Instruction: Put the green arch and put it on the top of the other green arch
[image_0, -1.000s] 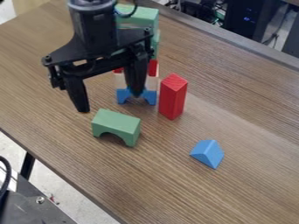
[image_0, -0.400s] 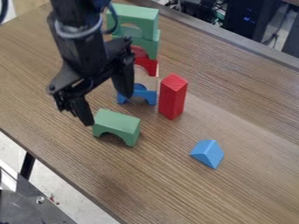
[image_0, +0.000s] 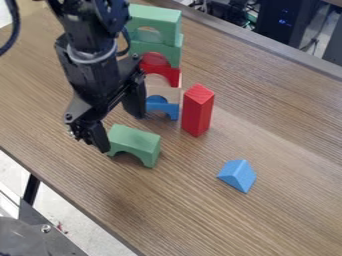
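The green arch (image_0: 137, 141) stands just right of the claw's (image_0: 121, 132) nearer fingertip; the claw is released, spread. A blue arch (image_0: 172, 109) crowds its farther finger, 2 stacked green arches (image_0: 159, 17) beyond; rightward, 1 red block (image_0: 198, 111). Hollow down, the green arch runs lengthwise rightward and nearer.

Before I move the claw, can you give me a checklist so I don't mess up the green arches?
1. Claw open: ok, its fingers are apart.
2. Loose green arch standing on its legs: ok.
3. Both fingers lined up on the loose arch's sides: cannot tell. One is by its left end in the picture, but depth is unclear.
4. Loose arch gripped and ready to lift: not ok, it's on the table.
5. Top of the tower's highest green arch free for another: ok.
6. Tall red block upright: ok.
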